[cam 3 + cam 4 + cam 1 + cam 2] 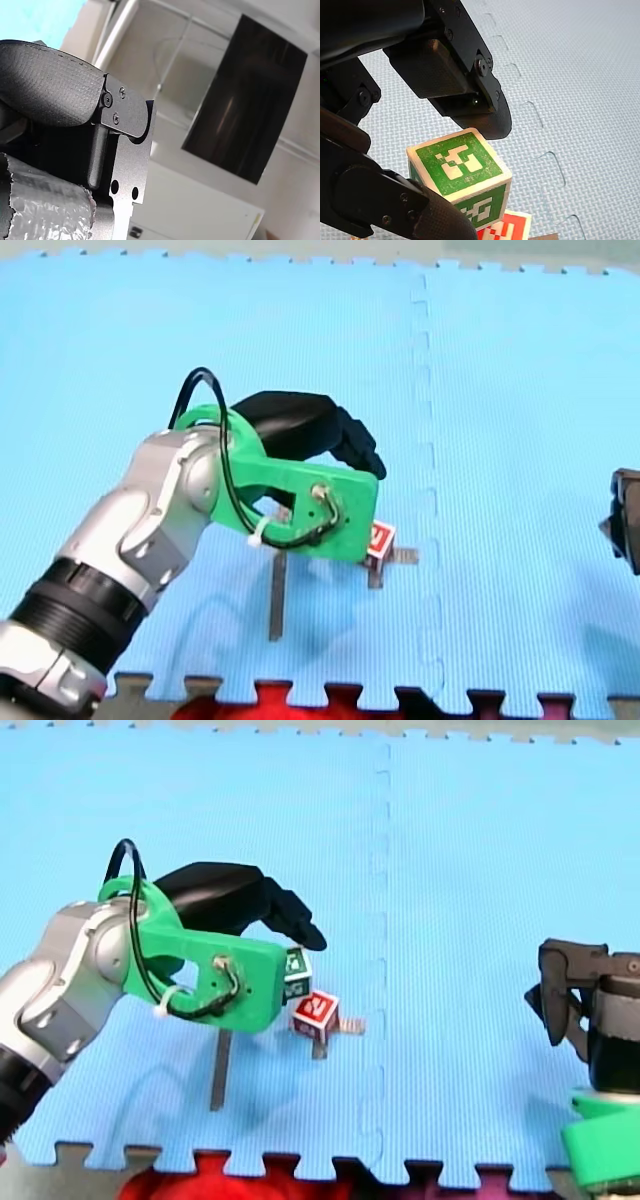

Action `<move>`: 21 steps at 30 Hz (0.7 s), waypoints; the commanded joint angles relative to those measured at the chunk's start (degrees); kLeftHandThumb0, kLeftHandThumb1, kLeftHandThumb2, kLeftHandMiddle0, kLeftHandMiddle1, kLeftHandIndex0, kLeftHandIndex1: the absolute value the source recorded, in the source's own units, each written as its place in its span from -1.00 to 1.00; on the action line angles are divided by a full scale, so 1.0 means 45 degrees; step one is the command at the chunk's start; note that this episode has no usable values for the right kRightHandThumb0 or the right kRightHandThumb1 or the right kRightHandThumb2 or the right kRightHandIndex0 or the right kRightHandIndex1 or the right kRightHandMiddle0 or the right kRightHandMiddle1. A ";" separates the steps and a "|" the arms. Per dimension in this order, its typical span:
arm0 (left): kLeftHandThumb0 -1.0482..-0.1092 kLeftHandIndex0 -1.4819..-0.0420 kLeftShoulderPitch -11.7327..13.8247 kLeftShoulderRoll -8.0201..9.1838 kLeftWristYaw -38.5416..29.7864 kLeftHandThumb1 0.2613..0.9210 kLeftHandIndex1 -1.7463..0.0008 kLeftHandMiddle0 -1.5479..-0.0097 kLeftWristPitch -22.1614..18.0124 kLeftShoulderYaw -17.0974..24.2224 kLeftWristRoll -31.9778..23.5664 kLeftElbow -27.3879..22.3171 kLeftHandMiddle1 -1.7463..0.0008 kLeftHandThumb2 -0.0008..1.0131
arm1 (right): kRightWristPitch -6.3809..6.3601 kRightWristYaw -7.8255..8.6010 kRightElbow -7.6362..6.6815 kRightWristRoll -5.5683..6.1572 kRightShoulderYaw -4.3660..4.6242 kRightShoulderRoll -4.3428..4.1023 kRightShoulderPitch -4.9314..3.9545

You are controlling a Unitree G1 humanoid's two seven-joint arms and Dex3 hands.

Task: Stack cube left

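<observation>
Fingers (485, 115) of my left hand (240, 900) pinch the green cube (460, 170) on opposite sides, just above the red cube (315, 1010) on the blue mat (480, 870). It looks light, rigid and smooth-faced, so I judge flat opposite faces the safest hold. My right hand (570, 990) hangs well apart, at the right.

Blue foam mats (500, 360), joined by a toothed seam (428, 440), cover the floor; red fabric (230, 1182) lies past their near edge; a dark panel (250, 100) hangs on a pale wall (300, 165)
</observation>
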 commanded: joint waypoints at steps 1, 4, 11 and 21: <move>0.31 -0.75 0.0071 -0.0023 0.0201 0.65 0.95 -0.31 -0.0315 0.0022 -0.0107 0.0245 -1.00 -0.99 | -0.0021 -0.0083 -0.0009 -0.0029 -0.0032 -0.0012 -0.0014; 0.30 -0.76 0.0140 -0.0130 0.0620 0.66 0.95 -0.31 -0.0867 0.0068 -0.0216 0.0710 -1.00 -0.99 | -0.0010 -0.0171 0.0002 -0.0109 -0.0022 0.0012 -0.0038; 0.28 -0.79 0.0051 -0.0544 0.1938 0.67 0.95 -0.30 -0.2311 0.0093 -0.0340 0.2408 -1.00 -0.99 | 0.0148 -0.0409 -0.0148 -0.0320 0.0002 0.0126 0.0011; 0.22 -0.81 -0.0352 -0.0656 0.2661 0.68 0.95 -0.30 -0.3586 0.0200 -0.0356 0.4140 -1.00 -0.99 | 0.0411 -0.0838 -0.0244 -0.0659 0.0094 0.0272 -0.0024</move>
